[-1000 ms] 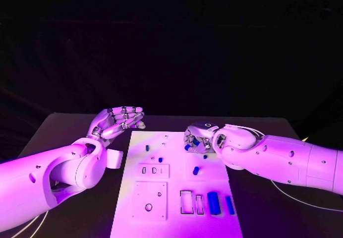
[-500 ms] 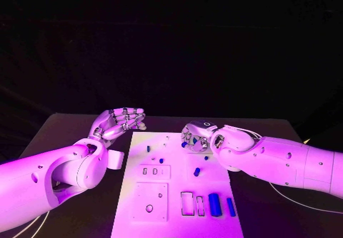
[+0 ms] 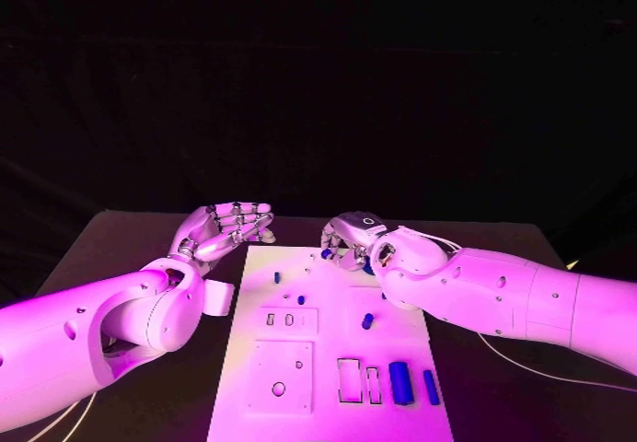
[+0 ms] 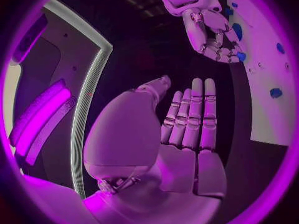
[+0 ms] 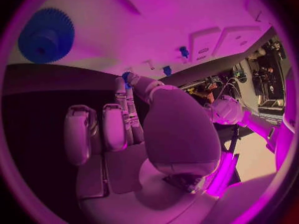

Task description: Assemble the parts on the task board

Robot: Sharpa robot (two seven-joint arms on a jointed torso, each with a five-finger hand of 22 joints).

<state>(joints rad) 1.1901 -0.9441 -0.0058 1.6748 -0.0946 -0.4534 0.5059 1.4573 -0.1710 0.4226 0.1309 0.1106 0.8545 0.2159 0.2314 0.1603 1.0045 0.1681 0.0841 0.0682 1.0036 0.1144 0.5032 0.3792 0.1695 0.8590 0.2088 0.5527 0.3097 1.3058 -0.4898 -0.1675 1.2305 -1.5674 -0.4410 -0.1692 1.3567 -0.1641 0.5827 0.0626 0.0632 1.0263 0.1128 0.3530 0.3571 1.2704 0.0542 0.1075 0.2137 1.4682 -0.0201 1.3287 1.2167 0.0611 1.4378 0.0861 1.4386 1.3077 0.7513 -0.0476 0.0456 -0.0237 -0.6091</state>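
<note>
The white task board [image 3: 332, 343] lies lengthwise in the middle of the black table. My right hand [image 3: 351, 245] hovers over the board's far end and pinches a small blue part [image 3: 327, 253] at its fingertips; the left wrist view shows that right hand [image 4: 206, 30] with the blue part [image 4: 240, 56] above the board [image 4: 264, 114]. My left hand [image 3: 225, 230] is raised beside the board's far left corner, fingers apart and holding nothing. Small blue pegs [image 3: 301, 298] stand in the board. In the right wrist view a blue gear [image 5: 47, 35] lies on the board [image 5: 156, 25].
Two long blue pieces [image 3: 399, 382] lie at the board's near right, next to narrow rectangular slots [image 3: 348, 379]. A square plate with a round hole [image 3: 279, 373] sits at the near left. A cable [image 3: 531, 368] runs across the table under my right arm.
My right hand has moved left and farther along the board, carrying the small blue part. My left hand has stayed about where it was.
</note>
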